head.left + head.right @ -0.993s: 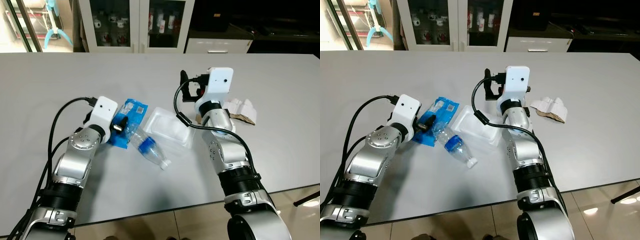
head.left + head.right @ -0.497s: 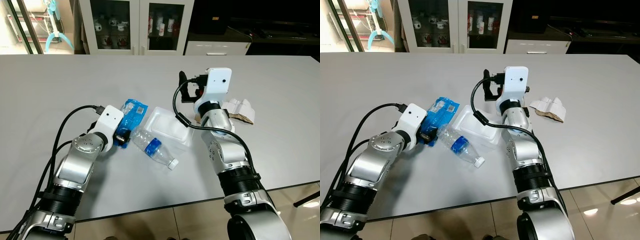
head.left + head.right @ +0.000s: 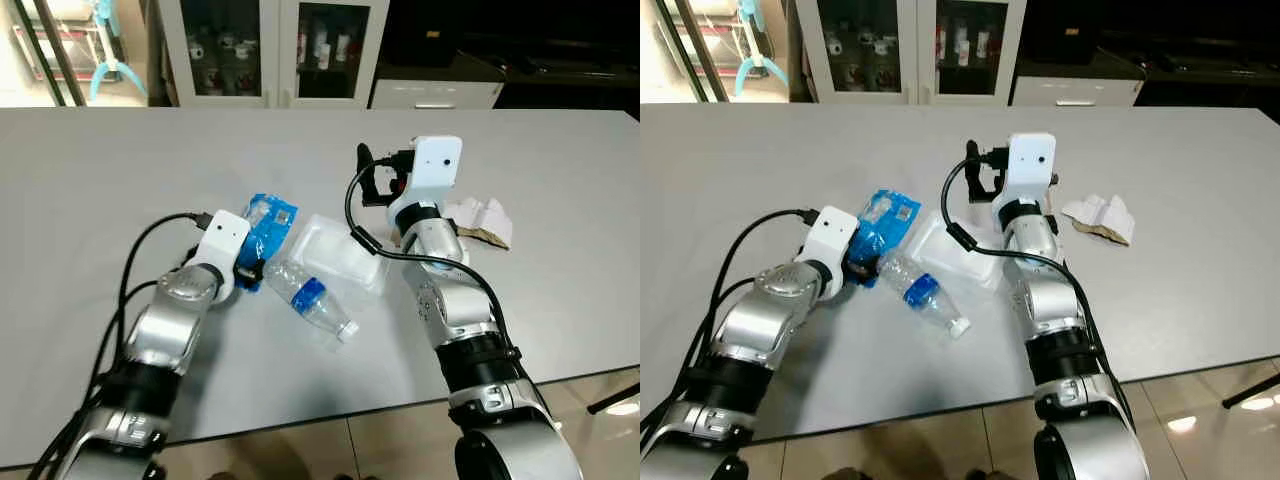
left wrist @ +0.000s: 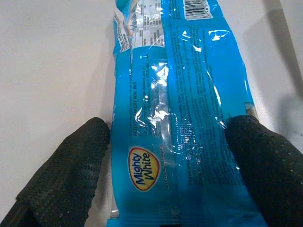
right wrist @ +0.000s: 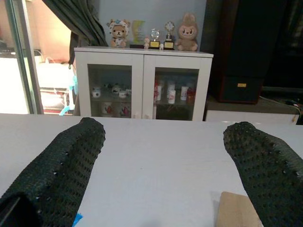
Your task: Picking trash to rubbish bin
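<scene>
Blue bread wrapper (image 4: 184, 118) is now between my left gripper (image 4: 168, 165) fingers: jaws spread wide, one pad on each long edge, wrapper flat on the grey table (image 3: 120, 160), nothing clamped yet. Over the last second my left arm came down toward the wrapper; the clear plastic bottle (image 3: 312, 300) rolled a bit and now lies just beside the wrapper, cap end toward me. White plastic tray (image 3: 335, 255) touches the bottle on the far side. My right gripper (image 5: 165, 165) hangs parted above the table, pointing at the cabinet (image 5: 142, 80), idle. Crumpled paper (image 3: 480, 220) sits off to my right. Read: wrapper is first pick, closing comes next. Bin isn't visible, so I'd guess task is barely started.
</scene>
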{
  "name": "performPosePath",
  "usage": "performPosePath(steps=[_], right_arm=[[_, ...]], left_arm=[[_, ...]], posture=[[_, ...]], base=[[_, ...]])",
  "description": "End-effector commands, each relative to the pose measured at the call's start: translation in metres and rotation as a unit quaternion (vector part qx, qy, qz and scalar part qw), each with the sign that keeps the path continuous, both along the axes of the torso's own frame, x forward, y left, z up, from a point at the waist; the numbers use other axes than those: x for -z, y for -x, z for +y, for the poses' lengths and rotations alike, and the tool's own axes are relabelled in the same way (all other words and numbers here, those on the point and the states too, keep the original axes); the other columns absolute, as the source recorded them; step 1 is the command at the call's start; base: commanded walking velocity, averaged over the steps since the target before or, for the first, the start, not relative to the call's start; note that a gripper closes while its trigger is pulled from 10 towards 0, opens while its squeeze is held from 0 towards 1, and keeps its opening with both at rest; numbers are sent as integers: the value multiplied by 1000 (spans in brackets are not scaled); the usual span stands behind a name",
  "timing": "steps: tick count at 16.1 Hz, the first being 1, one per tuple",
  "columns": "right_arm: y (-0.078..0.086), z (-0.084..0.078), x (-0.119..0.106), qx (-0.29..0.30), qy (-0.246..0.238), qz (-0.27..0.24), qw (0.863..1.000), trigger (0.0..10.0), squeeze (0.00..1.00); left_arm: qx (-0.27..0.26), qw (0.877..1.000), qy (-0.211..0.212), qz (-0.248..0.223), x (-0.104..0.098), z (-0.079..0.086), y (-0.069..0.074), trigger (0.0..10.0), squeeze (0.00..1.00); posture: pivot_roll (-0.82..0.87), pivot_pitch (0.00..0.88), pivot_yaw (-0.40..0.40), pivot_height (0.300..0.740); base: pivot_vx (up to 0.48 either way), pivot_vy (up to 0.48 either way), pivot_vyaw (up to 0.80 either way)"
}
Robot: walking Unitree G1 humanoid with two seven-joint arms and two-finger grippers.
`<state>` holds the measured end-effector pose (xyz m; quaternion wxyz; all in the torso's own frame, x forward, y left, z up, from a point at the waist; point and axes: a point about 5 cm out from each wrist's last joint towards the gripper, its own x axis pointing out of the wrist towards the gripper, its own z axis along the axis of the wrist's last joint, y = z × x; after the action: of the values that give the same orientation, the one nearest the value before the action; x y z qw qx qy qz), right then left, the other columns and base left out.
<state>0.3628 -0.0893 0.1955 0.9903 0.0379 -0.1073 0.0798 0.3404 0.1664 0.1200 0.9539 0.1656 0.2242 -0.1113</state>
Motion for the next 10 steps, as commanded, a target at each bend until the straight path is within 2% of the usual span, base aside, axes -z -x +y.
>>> performPosePath(steps=[1,5,6,10], right_arm=[[1,-5,2,7,4,6,1000,10000,0],[1,-7,3,9,7,6,1000,10000,0],[1,-8,3,9,7,6,1000,10000,0],[0,-6,2,4,7,7,1000,10000,0]], left_arm=[[-10,1000,14,6,4,-2,-3,10000,0],[-15,999,38,20,8,-11,-6,10000,0],[-8,999,39,23,10,-14,-5,0,0],[-1,999,38,22,12,-17,-4,0,0]], posture=[[24,43,-88,740],[17,45,-90,740],[17,45,-91,740],[22,41,-92,740]], base=[[0,0,0],[0,0,0],[0,0,0],[0,0,0]])
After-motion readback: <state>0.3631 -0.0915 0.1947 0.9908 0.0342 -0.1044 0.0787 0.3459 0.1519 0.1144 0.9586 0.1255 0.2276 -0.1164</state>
